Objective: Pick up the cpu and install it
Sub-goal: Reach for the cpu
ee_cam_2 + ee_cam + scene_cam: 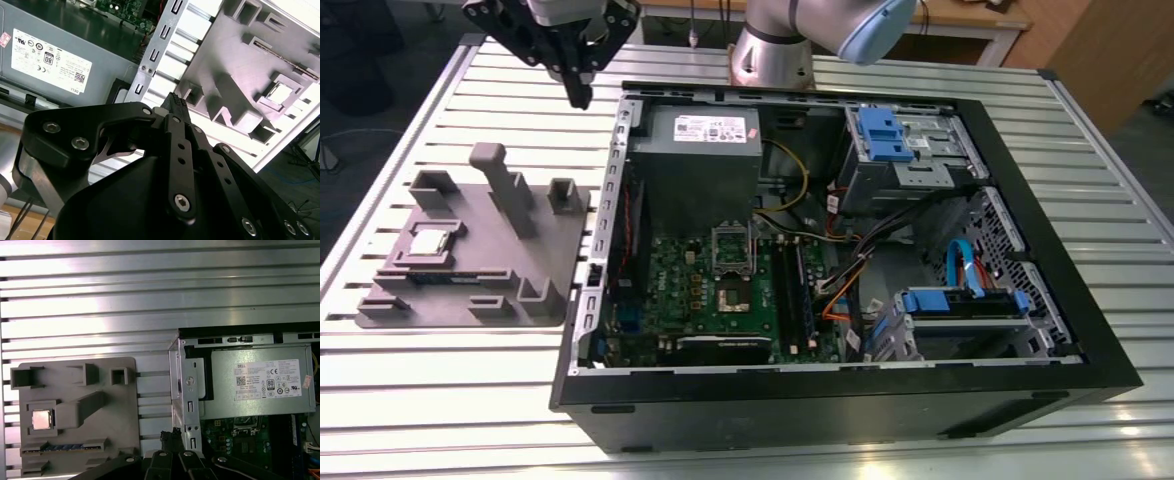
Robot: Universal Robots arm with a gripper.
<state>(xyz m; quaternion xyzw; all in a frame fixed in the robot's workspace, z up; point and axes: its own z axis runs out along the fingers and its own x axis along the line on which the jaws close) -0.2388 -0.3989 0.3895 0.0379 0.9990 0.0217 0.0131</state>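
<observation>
Sitting at the exterior view's left, the grey moulded tray lies flat on the slatted metal table, and the cpu rests in a square recess on the tray's outer side, silver top facing up (nothing touches it). A strip of memory lies in a slot of the tray just beside the chip, as the first wrist view shows.

Further right, the gripper hangs above the table near the open computer case's back corner, well apart from the cpu and higher than the tray. Its jaws are pressed together, tip to tip, with nothing between them; the second wrist view shows the black fingertips meeting.

Inside the case, the grey power supply sits at the far end, with the green motherboard below it and the processor socket near the board's middle. At the exterior view's right stand blue drive brackets and loose cables.
</observation>
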